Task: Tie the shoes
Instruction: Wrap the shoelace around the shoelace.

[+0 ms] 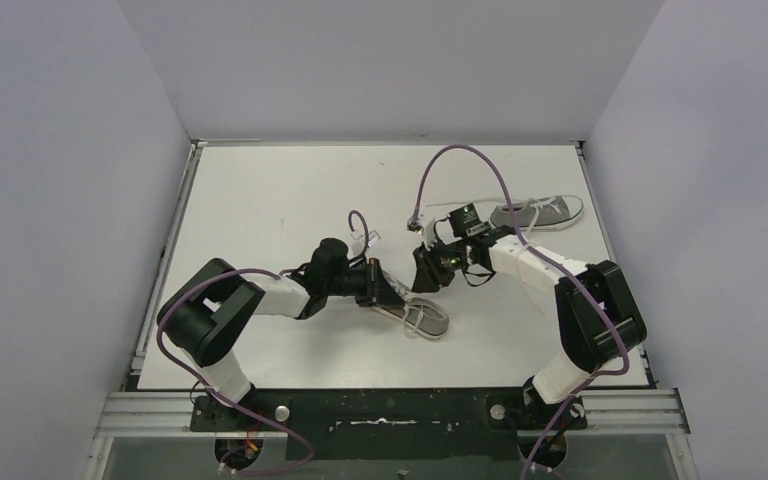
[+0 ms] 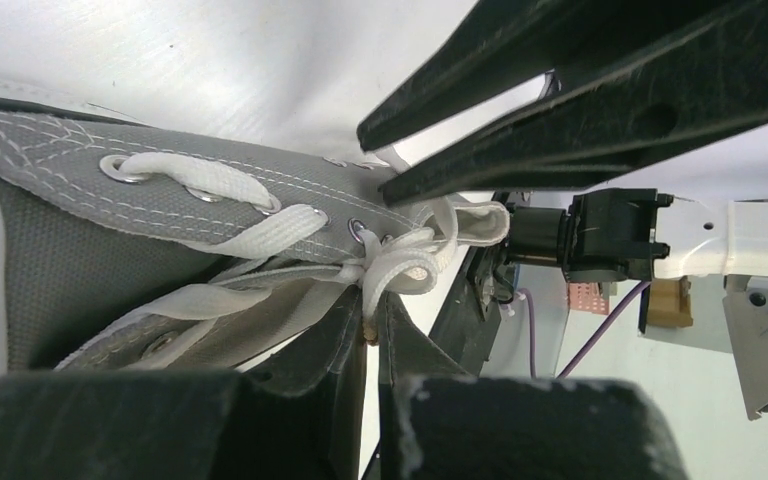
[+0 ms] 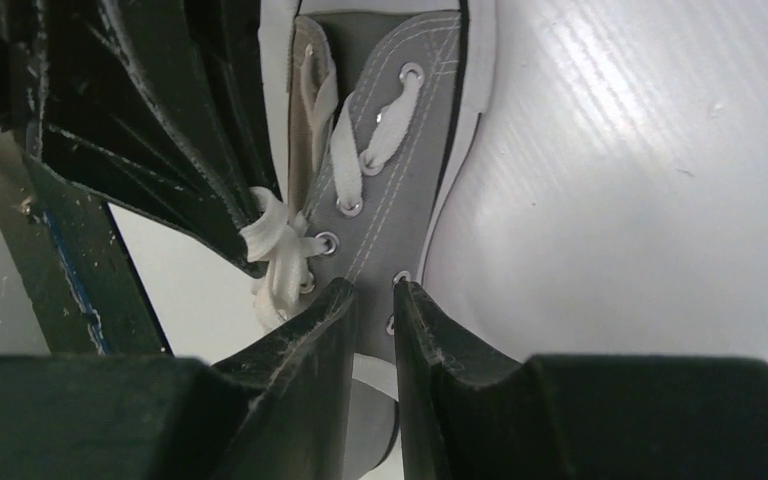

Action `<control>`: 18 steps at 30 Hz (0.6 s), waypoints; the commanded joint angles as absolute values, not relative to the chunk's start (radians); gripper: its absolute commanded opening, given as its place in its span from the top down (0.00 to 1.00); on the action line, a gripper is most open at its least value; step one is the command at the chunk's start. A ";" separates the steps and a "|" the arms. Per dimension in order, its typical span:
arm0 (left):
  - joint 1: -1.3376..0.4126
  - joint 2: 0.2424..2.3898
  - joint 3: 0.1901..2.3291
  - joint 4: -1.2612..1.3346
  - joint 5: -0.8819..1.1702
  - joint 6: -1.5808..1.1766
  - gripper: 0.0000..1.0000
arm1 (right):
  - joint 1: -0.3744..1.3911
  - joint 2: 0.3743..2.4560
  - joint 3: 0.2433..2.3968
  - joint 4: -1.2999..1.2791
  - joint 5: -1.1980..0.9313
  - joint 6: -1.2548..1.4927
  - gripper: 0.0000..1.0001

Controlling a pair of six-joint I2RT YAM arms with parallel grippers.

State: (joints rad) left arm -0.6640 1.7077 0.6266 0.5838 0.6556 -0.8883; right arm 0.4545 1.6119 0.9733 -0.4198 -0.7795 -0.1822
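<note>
Grey canvas near shoe (image 1: 428,320) lies near the middle of the table (image 1: 290,190), with both my arms crowded over its laced throat. Far shoe (image 1: 545,211) sits at the right rear, well apart from both pincers and untouched.

My left pincer (image 2: 372,322) is pressed together on the white lace (image 2: 392,272) right beside the top eyelets. It pinches the bunched strand low, I judge so the lacing can't slacken.

My right pincer (image 3: 375,300) comes in from the opposite side, tips at the eyelet flap. The jaws stand nearly together with a thin gap. I can't tell whether lace is between them or only canvas edge. The left wrist view shows the right's fingers (image 2: 580,140) crossing above the flap, just beside the bunch.

Why this layout, as I read it: one side anchors and the other takes the free strand, so both must meet at the same spot.

Step, my guess: partway through tying the near shoe, the lace already crossed. No bow that I can make out on either shoe.

Risk: the fingers clash, or the shoe drags, since nothing pins it down.
</note>
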 commanded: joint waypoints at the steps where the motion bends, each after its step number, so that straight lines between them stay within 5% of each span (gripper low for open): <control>1: -0.649 1.689 0.656 0.670 0.648 -0.909 0.99 | 0.476 1.560 0.935 -0.335 -0.879 -0.201 0.78; 18: -0.642 1.726 0.684 0.627 0.702 -0.902 0.99 | 0.529 1.503 0.881 -0.223 -0.913 -0.160 0.82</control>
State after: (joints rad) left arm -0.6506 1.7203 0.6312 0.5858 0.6697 -0.9230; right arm 0.5079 1.5387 0.8738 -0.3073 -0.8841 -0.1665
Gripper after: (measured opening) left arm 0.035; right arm 0.183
